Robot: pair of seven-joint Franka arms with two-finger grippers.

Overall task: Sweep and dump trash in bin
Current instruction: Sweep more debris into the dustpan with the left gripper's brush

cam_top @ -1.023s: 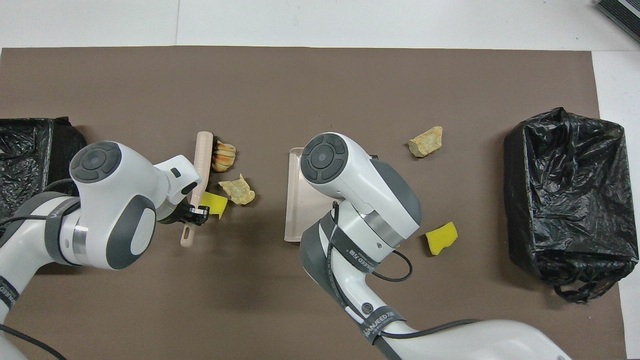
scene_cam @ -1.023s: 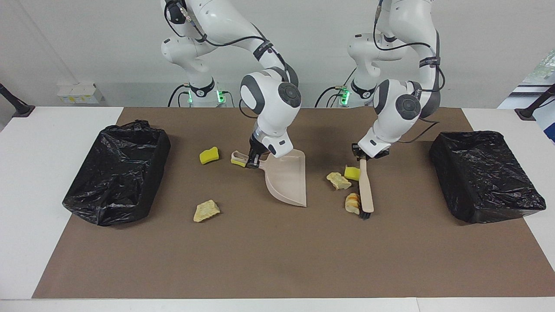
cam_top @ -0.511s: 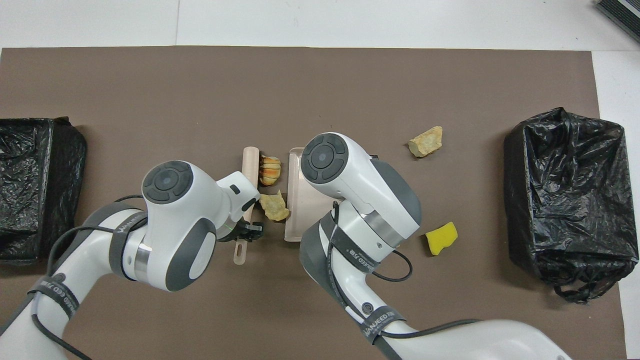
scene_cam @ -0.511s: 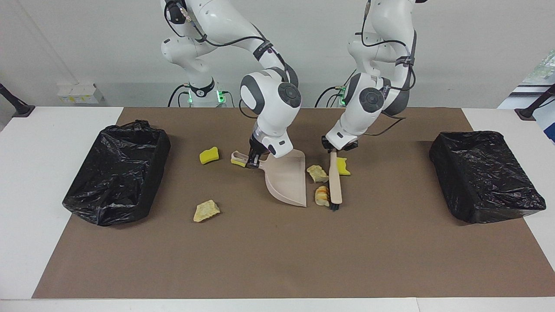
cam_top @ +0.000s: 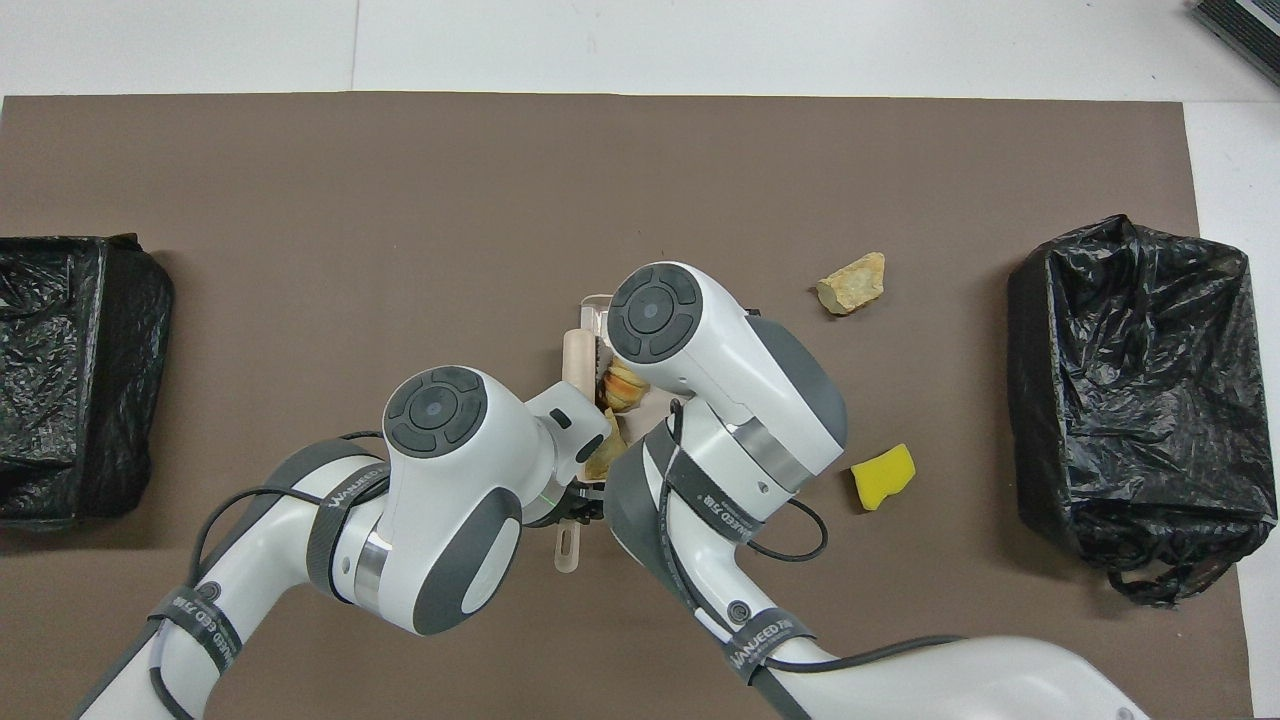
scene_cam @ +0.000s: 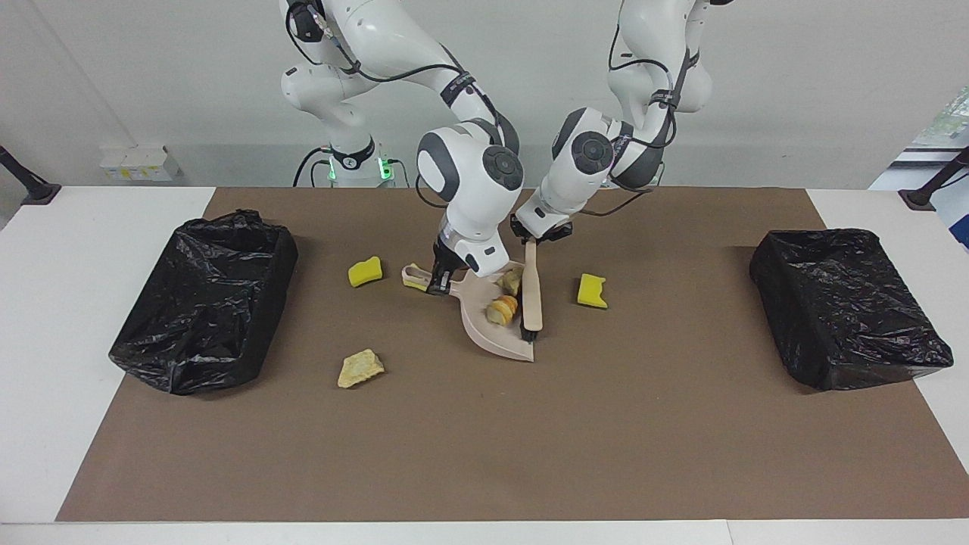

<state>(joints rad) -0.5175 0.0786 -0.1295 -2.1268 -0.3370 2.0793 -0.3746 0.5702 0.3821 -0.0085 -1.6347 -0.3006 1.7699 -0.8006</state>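
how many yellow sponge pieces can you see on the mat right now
2: one yellow sponge beside the dustpan toward the left arm's end, another toward the right arm's end. The arms may hide more.

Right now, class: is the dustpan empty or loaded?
Loaded: the dustpan holds two scraps, with the brush held at its open edge.

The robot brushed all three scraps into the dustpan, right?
Not quite. Only two scraps sit in the dustpan: the bread piece and the pale lump. The yellow sponge chunk lies on the mat beside the brush, toward the left arm's end. The facing view shows it.
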